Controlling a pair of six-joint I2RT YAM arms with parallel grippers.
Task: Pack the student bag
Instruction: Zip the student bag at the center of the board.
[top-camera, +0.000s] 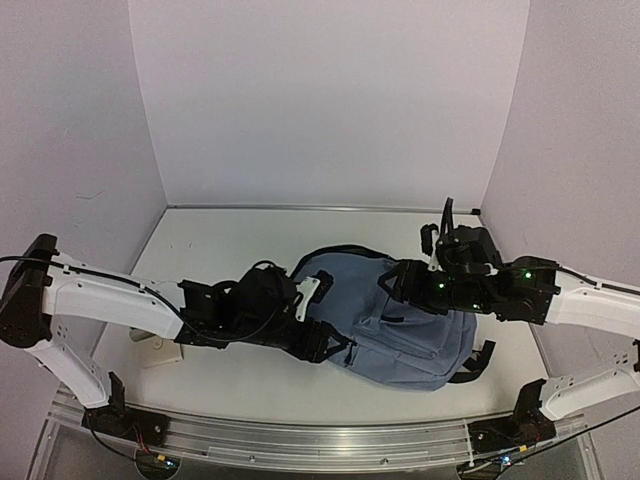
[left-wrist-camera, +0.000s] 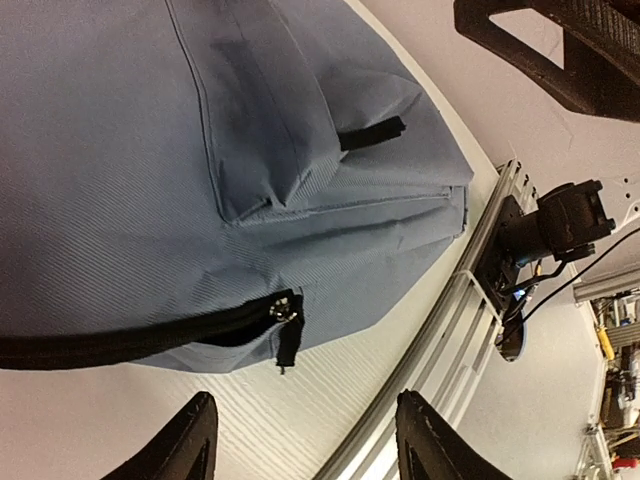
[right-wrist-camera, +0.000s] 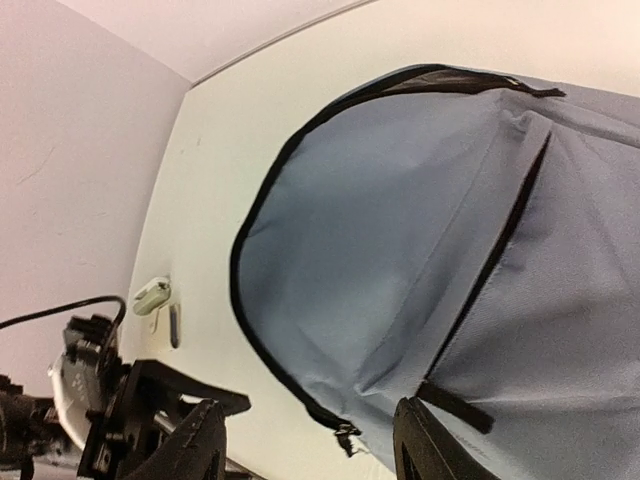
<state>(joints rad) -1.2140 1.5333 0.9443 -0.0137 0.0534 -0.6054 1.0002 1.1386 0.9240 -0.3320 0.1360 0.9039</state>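
one student bag (top-camera: 410, 335) lies zipped on the table (top-camera: 230, 245), contents hidden.

You see the student bag (left-wrist-camera: 100, 200) in matt slate-blue cloth with a fine diagonal weave. Its zipper (left-wrist-camera: 120, 338) is dull black, ending in a small shiny metal pull (left-wrist-camera: 287, 312). The table (left-wrist-camera: 250, 405) is white, matt and finely ribbed. The rail (left-wrist-camera: 425, 365) at its edge looks like brushed metal. The fingers (left-wrist-camera: 185, 445) of the left gripper (left-wrist-camera: 307, 397) look like matt black plastic.

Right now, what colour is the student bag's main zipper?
Black zipper on the slate-blue student bag; left wrist view shows it best.
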